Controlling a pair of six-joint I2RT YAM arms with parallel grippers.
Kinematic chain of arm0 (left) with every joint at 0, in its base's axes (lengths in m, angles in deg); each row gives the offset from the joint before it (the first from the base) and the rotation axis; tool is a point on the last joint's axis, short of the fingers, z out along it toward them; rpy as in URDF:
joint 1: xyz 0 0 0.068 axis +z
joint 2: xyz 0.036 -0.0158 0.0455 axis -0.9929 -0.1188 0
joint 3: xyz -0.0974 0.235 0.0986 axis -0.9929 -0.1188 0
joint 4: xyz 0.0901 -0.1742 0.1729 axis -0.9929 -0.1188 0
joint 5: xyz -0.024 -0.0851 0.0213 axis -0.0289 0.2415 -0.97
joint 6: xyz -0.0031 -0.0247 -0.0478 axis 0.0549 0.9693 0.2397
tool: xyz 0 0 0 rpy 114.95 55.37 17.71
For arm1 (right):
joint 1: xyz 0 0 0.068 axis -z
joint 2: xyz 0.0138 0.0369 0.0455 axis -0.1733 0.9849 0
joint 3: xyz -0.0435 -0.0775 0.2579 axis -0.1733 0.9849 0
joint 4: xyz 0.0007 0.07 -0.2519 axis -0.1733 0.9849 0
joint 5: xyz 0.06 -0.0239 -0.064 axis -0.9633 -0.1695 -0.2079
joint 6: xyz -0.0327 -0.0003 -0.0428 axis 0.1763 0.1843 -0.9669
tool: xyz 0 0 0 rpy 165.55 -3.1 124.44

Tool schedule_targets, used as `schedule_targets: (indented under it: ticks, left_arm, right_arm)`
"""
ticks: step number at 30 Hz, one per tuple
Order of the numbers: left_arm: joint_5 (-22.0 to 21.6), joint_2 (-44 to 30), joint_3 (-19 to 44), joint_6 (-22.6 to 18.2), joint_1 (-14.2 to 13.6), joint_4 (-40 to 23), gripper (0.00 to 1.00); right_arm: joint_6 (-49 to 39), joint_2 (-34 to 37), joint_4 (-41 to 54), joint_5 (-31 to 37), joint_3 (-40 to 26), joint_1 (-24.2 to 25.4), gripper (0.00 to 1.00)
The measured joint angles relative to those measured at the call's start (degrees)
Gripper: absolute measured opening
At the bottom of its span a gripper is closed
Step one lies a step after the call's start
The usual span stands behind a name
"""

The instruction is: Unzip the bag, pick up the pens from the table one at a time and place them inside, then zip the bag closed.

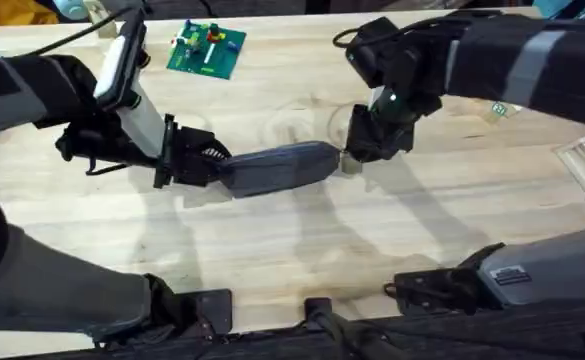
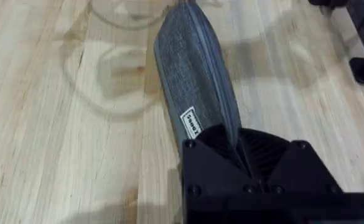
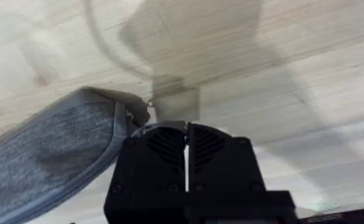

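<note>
Wooden table (image 1: 372, 250), grey bag (image 1: 277, 168) lying lengthwise left-right, tools clamping both ends

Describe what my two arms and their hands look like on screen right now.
Both arms are black with grey link covers and black cables. The left hand and right hand have blocky black fingers with ribbed pads and screw heads. A green light glows on the right wrist.
</note>
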State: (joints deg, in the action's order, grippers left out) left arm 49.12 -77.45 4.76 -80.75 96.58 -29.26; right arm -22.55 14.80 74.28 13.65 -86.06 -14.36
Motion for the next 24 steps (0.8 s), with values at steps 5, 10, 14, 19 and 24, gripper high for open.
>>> schedule_targets:
  ticks: [5,10,14,19,24]
  left_arm:
    - [-1.7,0.0,0.0,0.0,0.7,0.0,0.044]
    - [-2.0,0.0,0.0,0.0,1.1,0.0,0.044]
    - [-2.1,0.0,0.0,0.0,1.1,0.0,0.044]
    - [-2.1,0.0,0.0,0.0,1.1,0.0,0.044]
    - [-2.2,0.0,0.0,-0.2,1.1,-0.1,0.210]
  right_arm:
    - [-1.3,-3.5,2.3,6.1,0.0,1.7,0.549]
    - [-2.1,-10.4,2.3,10.7,0.0,2.8,0.996]
    - [-4.0,-13.8,2.7,10.6,0.0,2.8,0.998]
    - [-10.4,-17.3,3.4,6.4,0.0,2.8,0.998]
    - [-15.0,-21.0,3.9,0.7,0.0,2.8,0.998]
